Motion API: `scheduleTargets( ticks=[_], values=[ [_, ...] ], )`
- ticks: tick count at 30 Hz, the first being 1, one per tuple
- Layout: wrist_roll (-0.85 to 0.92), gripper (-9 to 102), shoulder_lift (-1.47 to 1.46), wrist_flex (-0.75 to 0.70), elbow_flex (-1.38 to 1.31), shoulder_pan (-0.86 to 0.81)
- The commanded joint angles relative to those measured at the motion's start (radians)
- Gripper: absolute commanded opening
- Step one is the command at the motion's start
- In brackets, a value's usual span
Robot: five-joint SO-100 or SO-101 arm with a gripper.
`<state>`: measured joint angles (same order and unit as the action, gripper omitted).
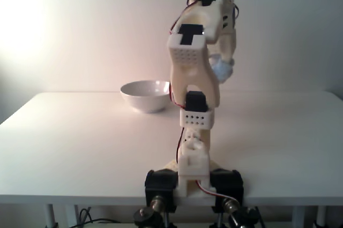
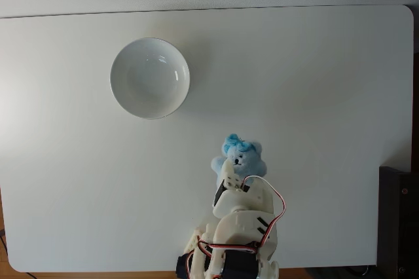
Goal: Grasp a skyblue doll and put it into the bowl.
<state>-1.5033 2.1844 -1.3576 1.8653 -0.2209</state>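
Note:
The skyblue doll is a small pale blue plush bear with a brighter blue bow on its head. My gripper is shut on its lower body and holds it up in the air. In the fixed view from behind the arm, the skyblue doll peeks out to the right of the raised arm, above table level, under the gripper. The glossy white bowl stands empty on the table, up and to the left of the doll. That bowl sits toward the table's far edge, left of the arm.
The white table spreads wide on all sides, with its far edge against a pale wall. A dark object stands beyond the table's right edge. The arm's base is clamped at the near edge.

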Motion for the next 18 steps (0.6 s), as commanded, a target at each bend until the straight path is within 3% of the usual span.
scheduleTargets(
  ticks=[1, 18],
  values=[
    [-0.002, 0, 0.0, -0.005, -0.067, 0.032],
    [0.0, 0, -0.213, -0.003, -0.333, 0.161]
  ],
)
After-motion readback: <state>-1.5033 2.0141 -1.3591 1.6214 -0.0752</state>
